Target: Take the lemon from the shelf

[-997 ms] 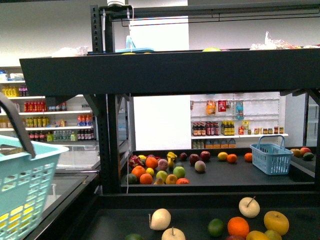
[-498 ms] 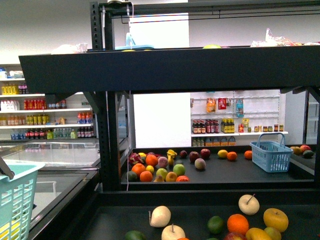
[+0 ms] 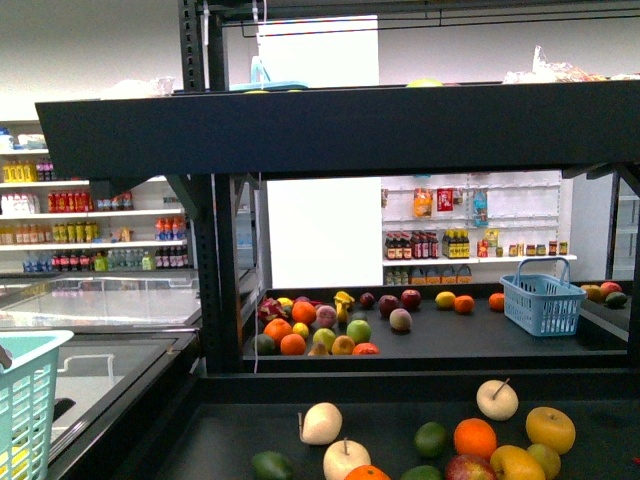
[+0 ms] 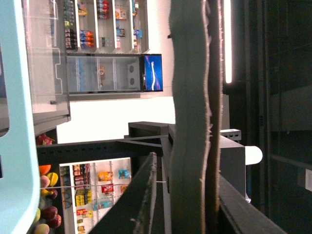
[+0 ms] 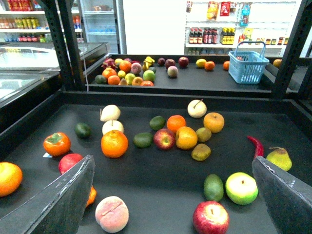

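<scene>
Approach step in hand, lemon not grasped yet. Right hand [image 5: 173, 163] hangs with fingers [image 5: 68, 195] wide apart and bare over the near deck of the large black metal multi-tier shelf [image 3: 340, 140]. The left hand [image 4: 204, 146] holds one pale teal plastic basket [image 3: 25, 400] by its dark handle. Counted on the near deck: three pale cream apples with stems [image 5: 110, 112], one red chilli [image 5: 256, 145], one yellow-green pear [image 5: 279, 157]. Further back, on the rear deck, one bright yellow oval lemon [image 3: 445, 299], probably the target, just beside a small orange fruit [image 3: 464, 304] and near one blue plastic basket [image 3: 543, 300]. Next move calls for a long reach past the near fruit, fingers kept apart until either side of the lemon.
</scene>
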Robot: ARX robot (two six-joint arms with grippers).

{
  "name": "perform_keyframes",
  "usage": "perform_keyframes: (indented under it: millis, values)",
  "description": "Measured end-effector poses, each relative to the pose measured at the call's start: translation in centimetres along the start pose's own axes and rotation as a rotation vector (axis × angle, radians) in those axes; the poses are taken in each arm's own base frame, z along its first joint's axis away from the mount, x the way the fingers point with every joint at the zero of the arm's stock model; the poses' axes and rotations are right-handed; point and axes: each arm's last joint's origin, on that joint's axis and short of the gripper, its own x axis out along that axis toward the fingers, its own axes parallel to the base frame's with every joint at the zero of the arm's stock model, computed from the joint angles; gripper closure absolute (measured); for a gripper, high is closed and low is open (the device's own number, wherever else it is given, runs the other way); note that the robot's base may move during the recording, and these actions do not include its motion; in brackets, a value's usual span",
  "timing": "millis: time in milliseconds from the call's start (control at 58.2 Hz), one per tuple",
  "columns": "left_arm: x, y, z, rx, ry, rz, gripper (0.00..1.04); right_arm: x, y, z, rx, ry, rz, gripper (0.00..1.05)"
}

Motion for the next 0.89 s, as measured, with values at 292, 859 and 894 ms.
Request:
perform_keyframes:
  millis: [292, 859, 894]
  values:
    - [-1.7, 1.1, 0.7, 0.041, 0.028, 0.058, 0.21, 0.0, 0.0, 0.0, 0.000, 0.000, 0.000, 0.07]
    - [-3.0, -1.9, 3.0, 0.153, 0.028, 0.100, 0.08, 0.0, 0.0, 0.0, 0.000, 0.000, 0.000, 0.07]
    - [-3.1, -2.2, 2.9, 0.159, 0.033, 0.098, 0.08, 0.0, 0.0, 0.0, 0.000, 0.000, 0.000, 0.07]
